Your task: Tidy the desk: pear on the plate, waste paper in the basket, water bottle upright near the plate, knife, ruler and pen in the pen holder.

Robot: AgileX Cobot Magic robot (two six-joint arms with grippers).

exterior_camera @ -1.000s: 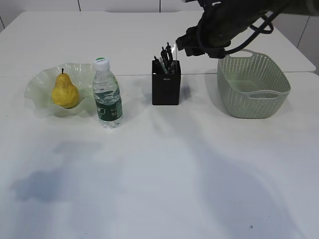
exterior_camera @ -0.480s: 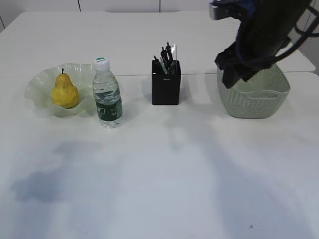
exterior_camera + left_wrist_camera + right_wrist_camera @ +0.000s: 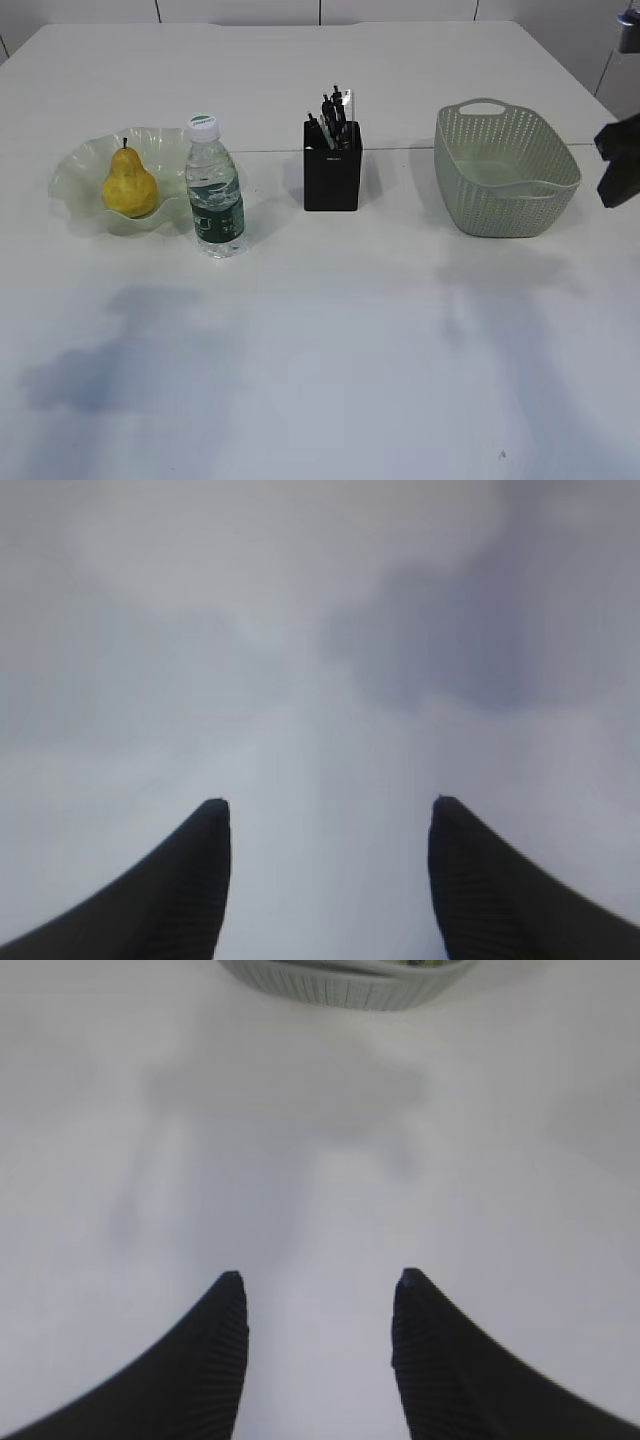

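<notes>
— Two grippers, what do we see between them?
— Nothing: left gripper [image 3: 325,815] and right gripper [image 3: 318,1288] gape empty over the plain white desk [image 3: 330,340].
— Left to right?
— Yellow pear [image 3: 129,185] on the ruffled green glass plate [image 3: 75,165], clear water bottle [image 3: 214,190] upright, black square pen holder [image 3: 332,178] filled, sage perforated basket [image 3: 505,170] nearest our right gripper.

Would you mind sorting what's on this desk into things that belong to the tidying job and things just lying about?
Job:
pear
plate
water bottle
pen holder
basket
desk

Lying about:
nothing visible
</notes>
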